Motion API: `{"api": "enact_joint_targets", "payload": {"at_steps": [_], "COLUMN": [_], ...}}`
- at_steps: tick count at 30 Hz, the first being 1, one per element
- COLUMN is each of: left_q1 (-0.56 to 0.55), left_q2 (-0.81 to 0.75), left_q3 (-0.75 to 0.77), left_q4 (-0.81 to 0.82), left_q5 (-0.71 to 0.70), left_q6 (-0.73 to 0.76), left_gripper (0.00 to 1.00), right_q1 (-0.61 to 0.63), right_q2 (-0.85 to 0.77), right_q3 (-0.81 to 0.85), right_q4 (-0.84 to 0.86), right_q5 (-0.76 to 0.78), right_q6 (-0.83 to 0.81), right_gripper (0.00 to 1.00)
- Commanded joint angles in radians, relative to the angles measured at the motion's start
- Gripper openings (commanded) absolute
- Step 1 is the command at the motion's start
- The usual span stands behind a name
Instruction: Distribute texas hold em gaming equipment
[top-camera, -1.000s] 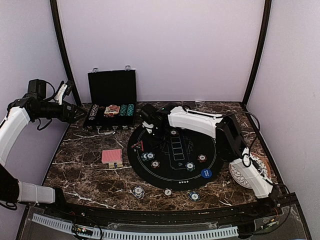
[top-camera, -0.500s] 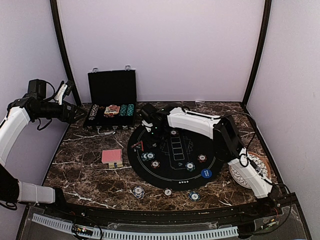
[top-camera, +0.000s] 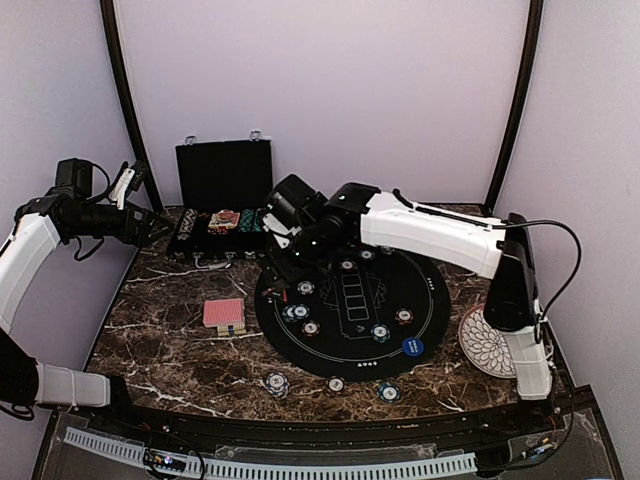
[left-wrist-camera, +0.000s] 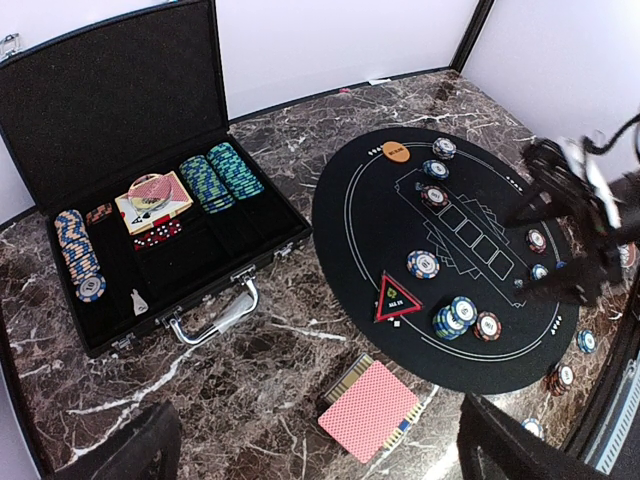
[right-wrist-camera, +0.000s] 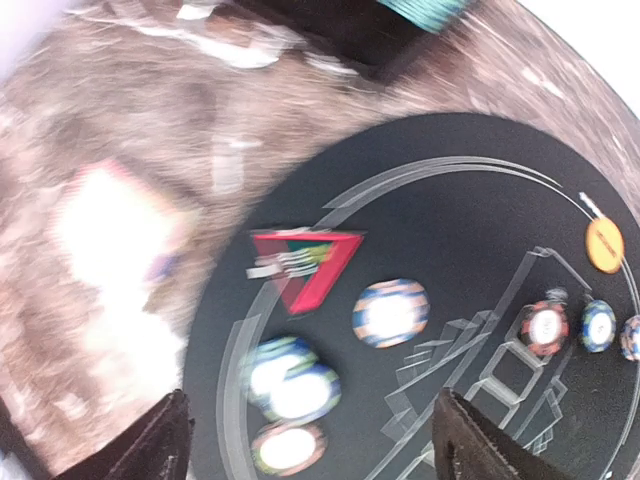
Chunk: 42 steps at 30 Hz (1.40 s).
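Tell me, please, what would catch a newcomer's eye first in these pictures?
The round black mat, dotted with poker chips, fills the middle of the marble table. The right gripper hangs open over its far left part, near a red triangle token. At the table's far left, a black case stands open, chip stacks inside.

Soft, even light fills the overhead view. The pale walls glow faintly lilac, brightest at upper centre, and shadows under the arms are weak. The marble surface (top-camera: 170, 340) carries a dull sheen. The left wrist view is bright and sharp at centre; the fingers (left-wrist-camera: 120, 445) of the left tool (left-wrist-camera: 318, 405) sit dark and unfocused at the bottom corners, and the right arm (left-wrist-camera: 580, 210) smears at the right edge. The right wrist view is heavily blurred: the cards (right-wrist-camera: 110, 225) at left wash out to a pale pink glow, and the chips (right-wrist-camera: 390, 312) look soft.
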Motion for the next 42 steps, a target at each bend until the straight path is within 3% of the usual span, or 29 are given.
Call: {"api": "enact_joint_targets", "payload": {"at_steps": [1, 8, 25, 42], "left_q1": [0.005, 0.006, 0.006, 0.006], "left_q2": [-0.031, -0.051, -0.054, -0.043], "left_q3": [0.002, 0.001, 0.021, 0.027], "left_q4": [-0.021, -0.028, -0.044, -0.042], "left_q5": [0.012, 0.017, 0.018, 0.02], "left_q6": [0.008, 0.005, 0.005, 0.002], "left_gripper": [0.99, 0.99, 0.99, 0.99], "right_q1": [0.159, 0.283, 0.3, 0.305], "right_q2": [-0.045, 0.013, 0.123, 0.117], "right_q3": [-0.114, -0.171, -0.179, -0.219], "right_q4": [0.006, -0.035, -0.058, -0.047], "right_q5": [-0.051, -0.132, -0.162, -0.182], "right_q6": [-0.013, -0.027, -0.1, -0.098], "right_gripper": [0.88, 0.98, 0.98, 0.75]}}
